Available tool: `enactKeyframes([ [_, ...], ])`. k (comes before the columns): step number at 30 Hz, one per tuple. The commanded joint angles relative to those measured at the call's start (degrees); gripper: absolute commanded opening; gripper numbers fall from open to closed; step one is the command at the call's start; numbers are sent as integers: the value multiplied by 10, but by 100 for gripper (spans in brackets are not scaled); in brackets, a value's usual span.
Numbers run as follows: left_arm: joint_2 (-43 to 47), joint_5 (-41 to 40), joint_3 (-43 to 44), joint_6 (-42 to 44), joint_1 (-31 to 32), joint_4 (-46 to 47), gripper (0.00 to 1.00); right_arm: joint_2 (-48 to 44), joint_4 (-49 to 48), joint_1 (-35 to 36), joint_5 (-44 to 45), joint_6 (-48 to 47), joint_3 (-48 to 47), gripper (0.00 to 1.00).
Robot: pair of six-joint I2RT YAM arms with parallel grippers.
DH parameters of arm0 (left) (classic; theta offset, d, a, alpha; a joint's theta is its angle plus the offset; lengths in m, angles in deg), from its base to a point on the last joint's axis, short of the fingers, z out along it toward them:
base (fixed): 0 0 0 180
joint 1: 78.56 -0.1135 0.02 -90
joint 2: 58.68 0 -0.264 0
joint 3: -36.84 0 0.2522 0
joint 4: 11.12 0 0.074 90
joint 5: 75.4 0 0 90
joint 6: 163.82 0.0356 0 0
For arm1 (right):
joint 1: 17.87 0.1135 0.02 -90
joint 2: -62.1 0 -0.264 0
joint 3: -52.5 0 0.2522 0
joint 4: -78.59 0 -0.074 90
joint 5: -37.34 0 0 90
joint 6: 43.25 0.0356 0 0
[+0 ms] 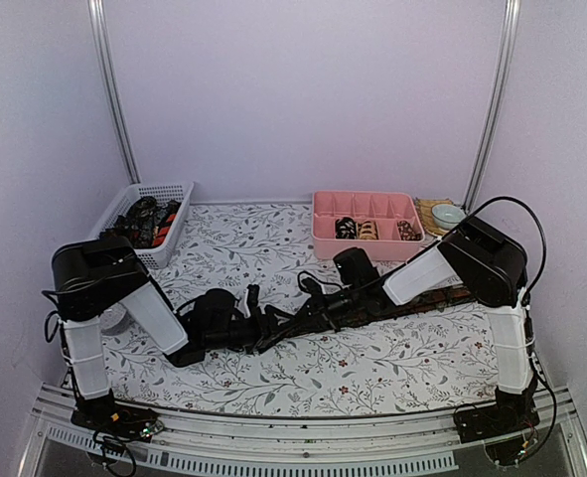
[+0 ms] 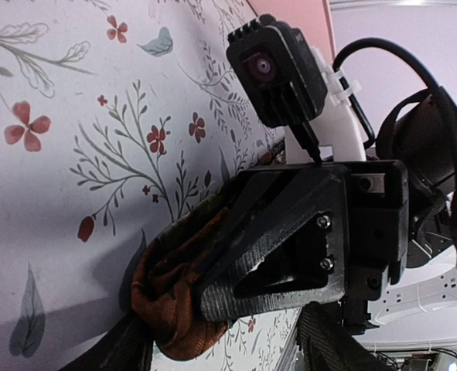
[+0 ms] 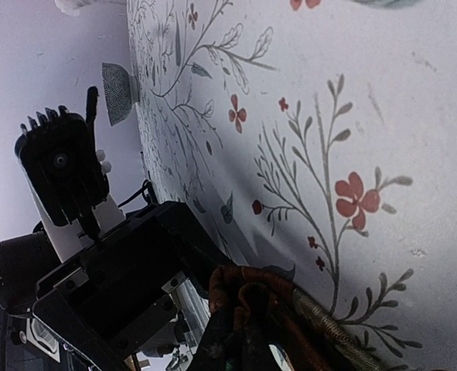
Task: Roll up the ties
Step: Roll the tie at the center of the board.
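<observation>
**A:** Starting at our edge of the desk [image 1: 372,368], where is the work?

**B:** Mid-desk, where the two arms meet. The right jaws are clamped on the started end of the tie [image 2: 170,305], a small orange-brown wad of folds. The left jaws stand apart, one finger on either side of that wad. I can't tell whether they touch it.

**A:** And the rest of it?

**B:** From above it lies as a dark band on the desk, running off under the right arm [image 1: 422,276]. Most of it looks unrolled, so I'd judge the roll barely begun.

**A:** How to do this step well, then?

**B:** Pinch the core flat and turn it along the line of the band, so each wrap lands square on the last. Bring the left jaws in to steady the coil's side before the right jaws let go to re-grip. The cloth looks soft, so a slack core would likely spring open or go cone-shaped.

**A:** Farther back?

**B:** Just right of centre is the pink tray [image 1: 367,250], with three rolled ties [image 1: 369,231] in its compartments. At far left, the white basket [image 1: 181,231] holds loose ties [image 1: 139,221].
</observation>
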Motion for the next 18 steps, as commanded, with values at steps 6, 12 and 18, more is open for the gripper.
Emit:
enactKeyframes([
  [6,-72,5,-50,-12,-9,-125,65,45,-140,-4,-54,67,24,0],
  [12,-104,19,-81,-38,-10,13,64,53,-183,-4,-75,105,12,0],
  [18,-110,26,-84,-37,-10,43,62,67,-100,-4,-58,62,8,0],
])
